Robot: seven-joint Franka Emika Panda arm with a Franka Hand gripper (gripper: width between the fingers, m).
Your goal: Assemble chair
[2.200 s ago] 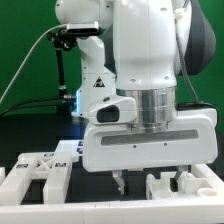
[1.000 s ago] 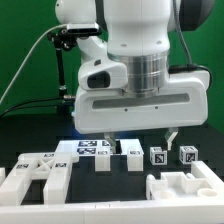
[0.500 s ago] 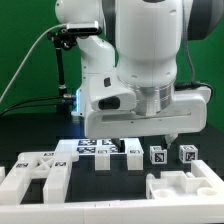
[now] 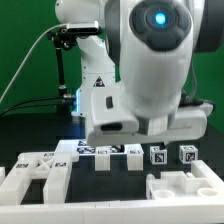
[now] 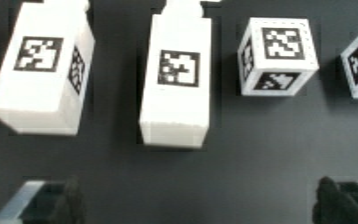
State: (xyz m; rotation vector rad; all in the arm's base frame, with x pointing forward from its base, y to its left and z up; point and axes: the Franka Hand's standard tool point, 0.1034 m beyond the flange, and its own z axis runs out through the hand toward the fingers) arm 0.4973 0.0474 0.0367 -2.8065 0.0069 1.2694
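the arm (image 4: 150,70) is large, glossy white and rounded, built of fat curved shells. one joint cap near the top carries a round dark disc with a blue light at its centre. a ribbed silver-grey ring sits above the wide white block of the tool (image 4: 150,125). behind, a black cable runs to a black fitting.
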